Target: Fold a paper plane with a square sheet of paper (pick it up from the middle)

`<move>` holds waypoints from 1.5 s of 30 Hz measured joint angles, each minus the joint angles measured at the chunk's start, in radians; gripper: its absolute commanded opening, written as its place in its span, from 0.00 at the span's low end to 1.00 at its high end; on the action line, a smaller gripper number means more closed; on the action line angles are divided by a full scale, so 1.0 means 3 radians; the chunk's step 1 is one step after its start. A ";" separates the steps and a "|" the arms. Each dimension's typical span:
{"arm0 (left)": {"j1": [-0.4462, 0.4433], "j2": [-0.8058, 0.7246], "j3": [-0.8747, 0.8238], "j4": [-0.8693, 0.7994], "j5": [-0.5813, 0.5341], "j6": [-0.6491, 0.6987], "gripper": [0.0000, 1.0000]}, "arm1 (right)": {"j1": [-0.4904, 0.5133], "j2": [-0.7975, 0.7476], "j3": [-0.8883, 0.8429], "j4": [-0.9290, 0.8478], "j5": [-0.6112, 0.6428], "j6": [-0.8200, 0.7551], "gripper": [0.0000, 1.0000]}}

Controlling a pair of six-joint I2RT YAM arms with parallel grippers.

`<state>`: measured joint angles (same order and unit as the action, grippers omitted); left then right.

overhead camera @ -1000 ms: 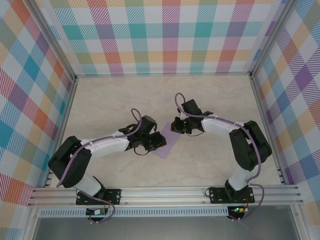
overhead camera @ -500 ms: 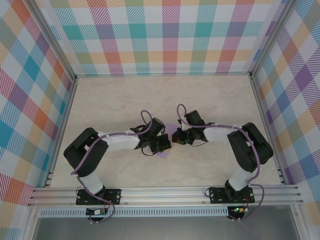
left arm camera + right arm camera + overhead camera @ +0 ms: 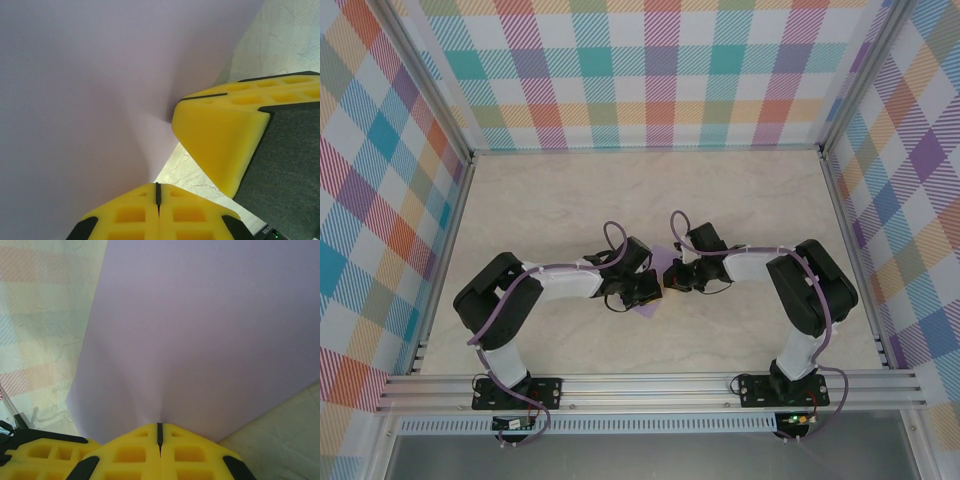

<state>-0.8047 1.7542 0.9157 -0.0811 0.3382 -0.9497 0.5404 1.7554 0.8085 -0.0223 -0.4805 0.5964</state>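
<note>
Left gripper (image 3: 157, 194) and right gripper (image 3: 159, 432) each pinch the square sheet of paper (image 3: 200, 340) with jaws fully closed, at the middle of the table (image 3: 550, 200), so both should move together, gently, keeping edges aligned to crease without tearing.

— What is the surface (image 3: 750, 200) like?
— Pale beige, faintly marbled, with bright checked panels (image 3: 660, 70) on three sides.
— Does anything lie on it?
— A lavender sheet of paper (image 3: 646, 308) is at its middle, corners showing behind and in front of the grippers. Whether those corners rest on the surface or hang just above it cannot be told.
</note>
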 measured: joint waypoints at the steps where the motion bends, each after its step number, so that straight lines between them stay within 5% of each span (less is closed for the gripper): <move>1: 0.0000 0.0003 0.0000 -0.0006 -0.0004 0.0000 0.00 | 0.0000 0.0000 0.0008 -0.0004 0.0000 -0.0011 0.00; 25: 0.0000 0.0056 -0.0001 -0.0168 -0.0031 0.0000 0.00 | -0.0058 0.0149 0.0188 -0.0186 -0.0004 -0.0275 0.00; 45: 0.0000 0.0056 -0.0011 -0.0183 -0.0033 0.0017 0.00 | -0.0721 0.0525 0.0849 -0.0621 0.0108 -0.0394 0.00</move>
<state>-0.8047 1.7710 0.9123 -0.1360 0.3283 -0.9447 0.3241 1.9129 1.0634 -0.2085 -0.4480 0.4782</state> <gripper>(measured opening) 0.040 0.044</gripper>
